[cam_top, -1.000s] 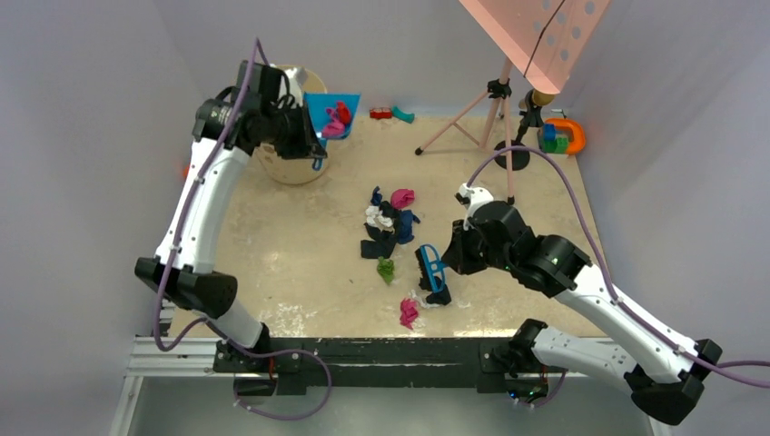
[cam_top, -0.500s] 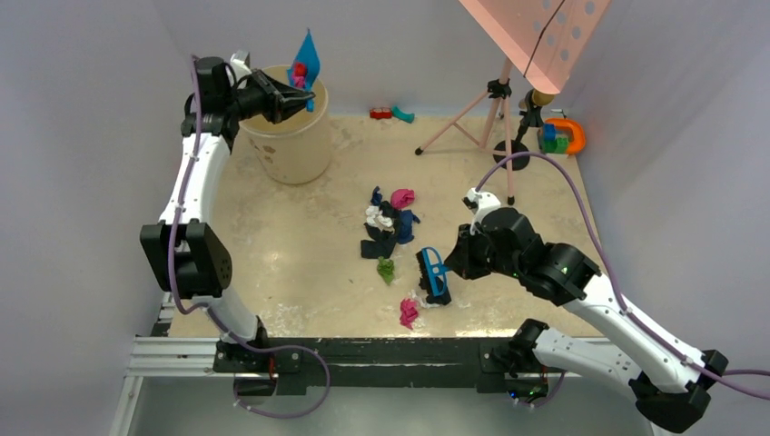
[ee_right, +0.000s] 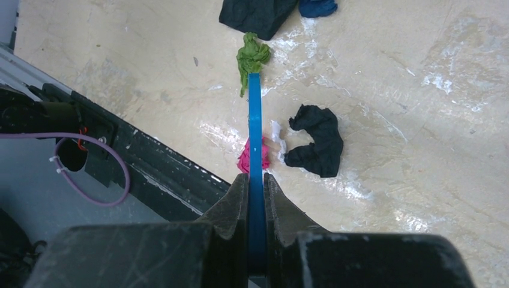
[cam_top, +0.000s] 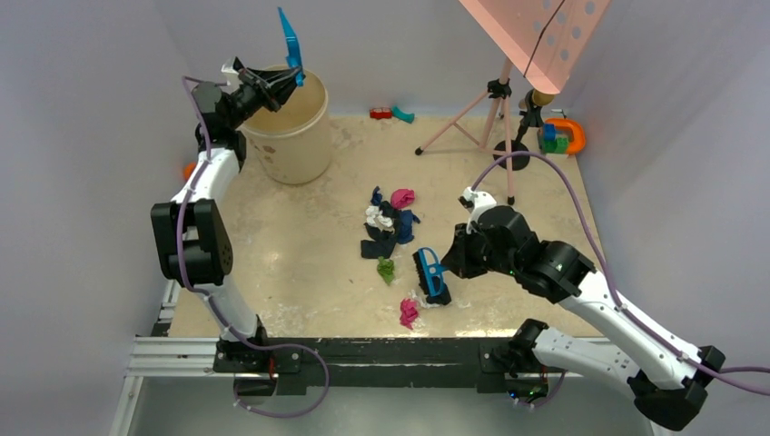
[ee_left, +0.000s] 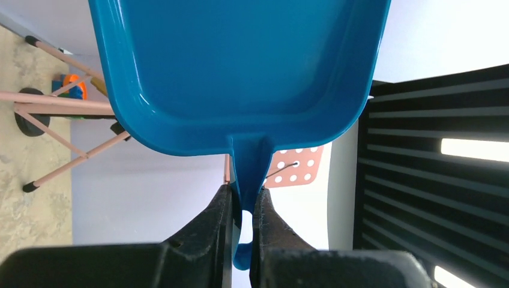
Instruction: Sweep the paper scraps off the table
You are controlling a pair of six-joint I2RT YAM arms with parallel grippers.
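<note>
no text, label, brand, number or sign can be read on anything in view.

**Tally: one pan, one brush, one bucket, some ten scraps**

One table [cam_top: 300, 245] holds about ten paper scraps [cam_top: 379, 243]: two pink, one green, two navy, roughly three black and two white. Overlap in the pile blurs the count. There is one blue dustpan [cam_top: 291, 45], one blue brush [cam_top: 431, 272], one beige bucket [cam_top: 295, 145] and one pink tripod [cam_top: 495, 118].
</note>
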